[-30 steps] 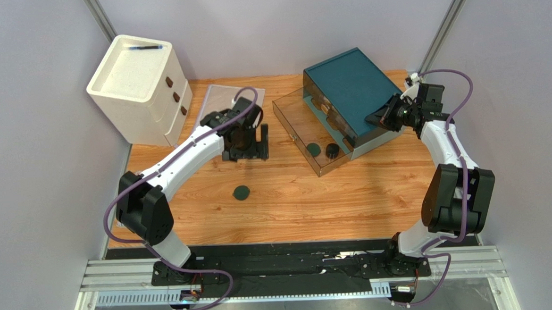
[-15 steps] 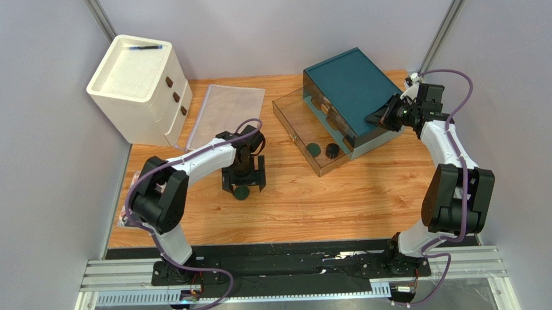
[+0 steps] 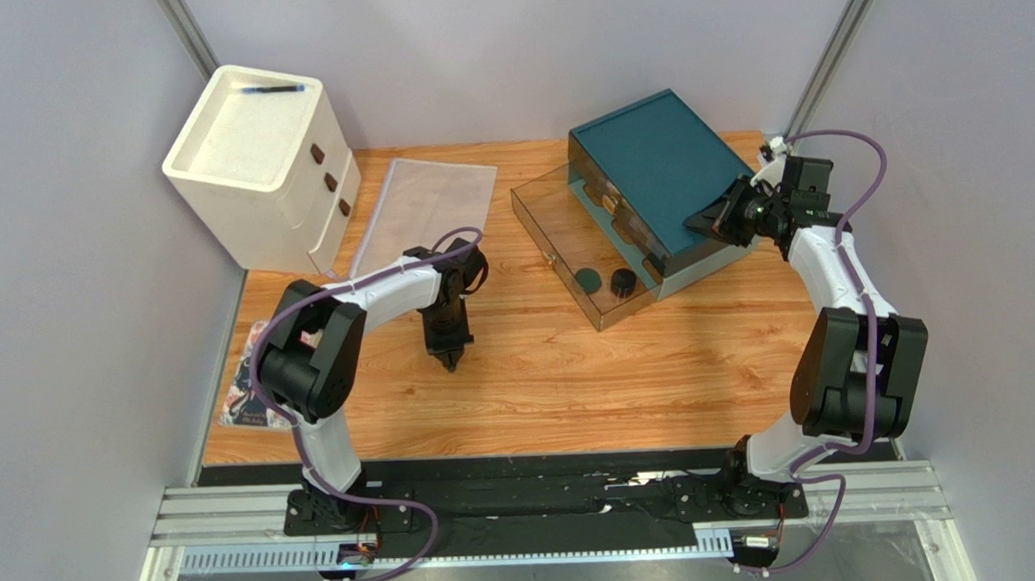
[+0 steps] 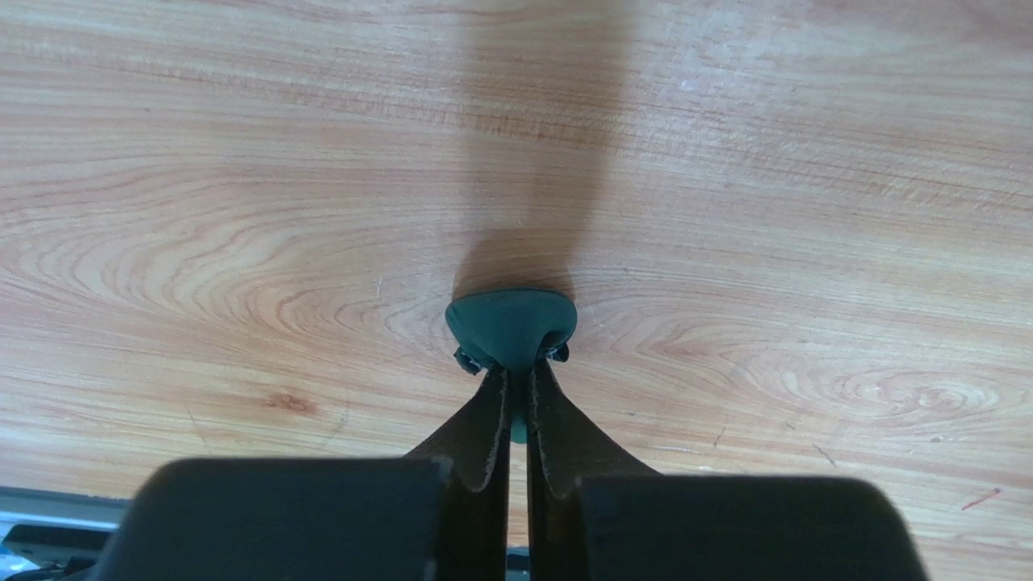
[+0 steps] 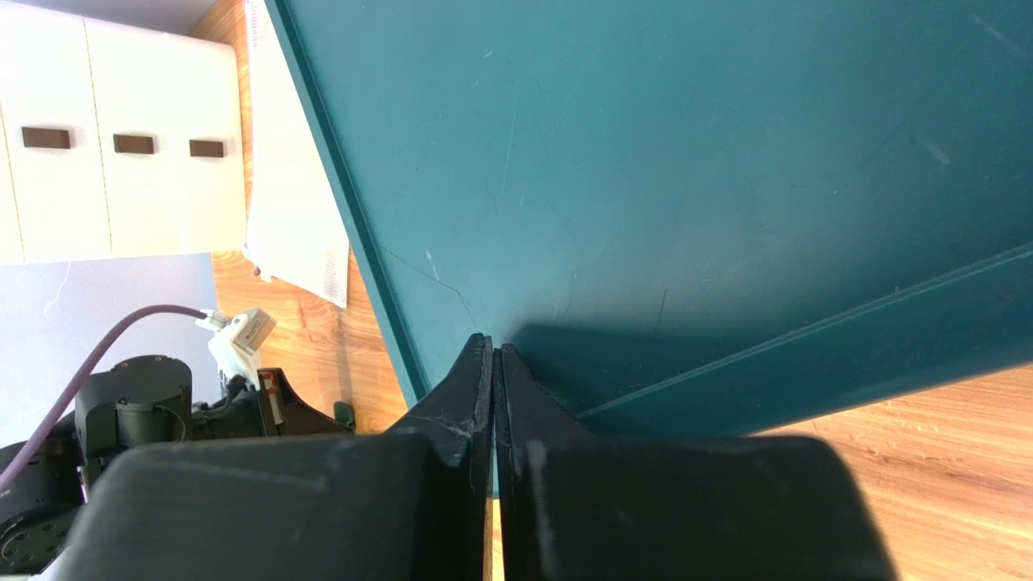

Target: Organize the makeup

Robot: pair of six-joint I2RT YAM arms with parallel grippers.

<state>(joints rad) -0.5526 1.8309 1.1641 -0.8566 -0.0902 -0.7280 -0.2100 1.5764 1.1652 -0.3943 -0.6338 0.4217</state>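
Stretching beneath the left end effector is wood-grain counter; it pinches a green puff, partly hidden. The right end effector is pressed together beside a teal box.

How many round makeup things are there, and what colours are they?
Green puffs: 2, one in the clear tray, one pinched in the left gripper.
Black pot: 1, in the same tray.
Total: 3.

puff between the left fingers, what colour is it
Dark green, seen best in the left wrist view, where the left gripper pinches the puff.
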